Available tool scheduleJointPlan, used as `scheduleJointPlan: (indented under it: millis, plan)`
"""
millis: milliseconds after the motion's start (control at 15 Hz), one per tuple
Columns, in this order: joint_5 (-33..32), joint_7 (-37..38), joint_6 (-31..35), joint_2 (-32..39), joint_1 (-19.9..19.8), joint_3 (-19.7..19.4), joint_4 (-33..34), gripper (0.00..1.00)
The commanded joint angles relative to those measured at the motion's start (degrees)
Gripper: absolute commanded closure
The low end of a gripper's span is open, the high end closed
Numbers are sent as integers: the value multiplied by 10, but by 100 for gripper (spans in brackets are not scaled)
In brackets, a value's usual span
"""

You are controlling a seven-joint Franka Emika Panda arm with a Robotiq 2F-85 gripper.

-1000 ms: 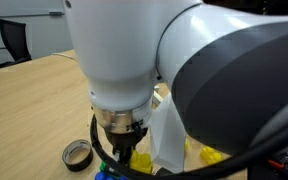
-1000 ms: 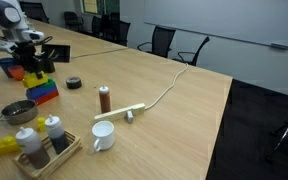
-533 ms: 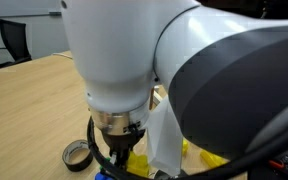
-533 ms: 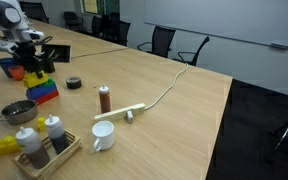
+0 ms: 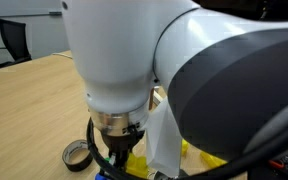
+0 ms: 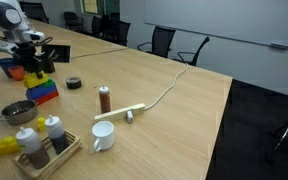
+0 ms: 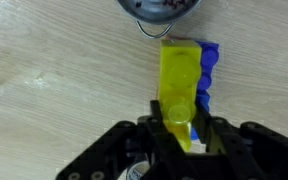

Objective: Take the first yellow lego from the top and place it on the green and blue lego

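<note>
In the wrist view my gripper (image 7: 180,128) is shut on the long yellow lego (image 7: 179,80), which sticks out ahead of the fingers above the wooden table. Blue bricks (image 7: 207,72) of the green and blue lego show just beside and under it; the green part is hidden there. In an exterior view the gripper (image 6: 30,58) hangs over a chunky multicoloured lego block (image 6: 40,88) at the far left of the table. In an exterior view the arm (image 5: 184,70) fills much of the picture and hides part of the bricks.
A metal bowl (image 6: 19,112) (image 7: 162,8) stands near the block. A black tape roll (image 6: 74,82) (image 5: 77,154), a brown bottle (image 6: 104,98), a white mug (image 6: 102,136), a tray with bottles (image 6: 46,148) and a power strip with cable (image 6: 120,113) lie on the table.
</note>
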Motion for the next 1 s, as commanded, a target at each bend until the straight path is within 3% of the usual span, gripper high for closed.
scheduleJointPlan:
  millis: [0,933]
  plan:
    - [14,6,6,12,-1,0,4,90]
    - [36,31,-12,37,-3,-2,15,90]
